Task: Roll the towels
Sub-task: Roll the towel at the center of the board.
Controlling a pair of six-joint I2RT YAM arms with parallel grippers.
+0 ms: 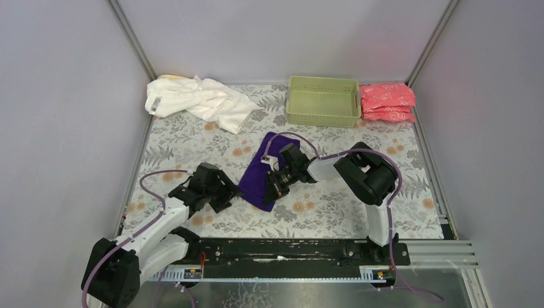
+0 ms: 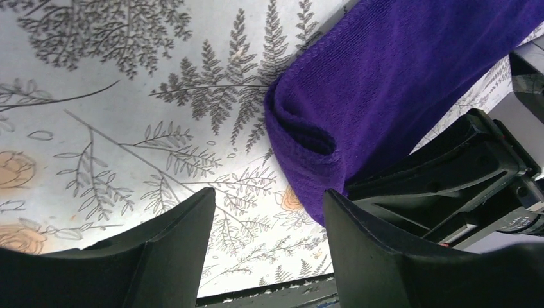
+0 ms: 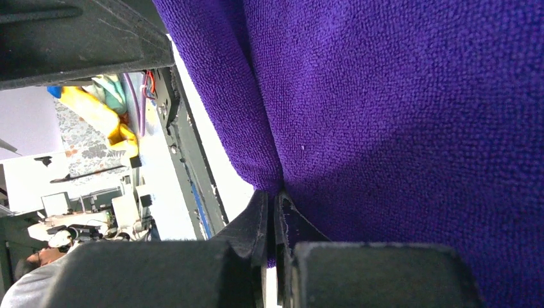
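The dark purple towel (image 1: 260, 168) lies as a long folded strip in the middle of the mat. Its near end is curled over (image 2: 301, 138). My right gripper (image 1: 272, 190) is shut on a pinched fold of this towel (image 3: 398, 115) at its near end, the jaws tight together on the cloth (image 3: 272, 200). My left gripper (image 1: 226, 196) sits just left of that end, open, with the towel's edge and bare mat between its fingers (image 2: 269, 215). The large white towel (image 1: 195, 101) lies crumpled at the back left. A pale yellow towel (image 1: 169, 77) peeks out behind it.
A light green basket (image 1: 323, 112) stands at the back centre. Pink-red wrapped packets (image 1: 387, 101) are stacked to its right. Grey walls close in the mat on three sides. The black rail (image 1: 289, 247) holding the arm bases runs along the near edge.
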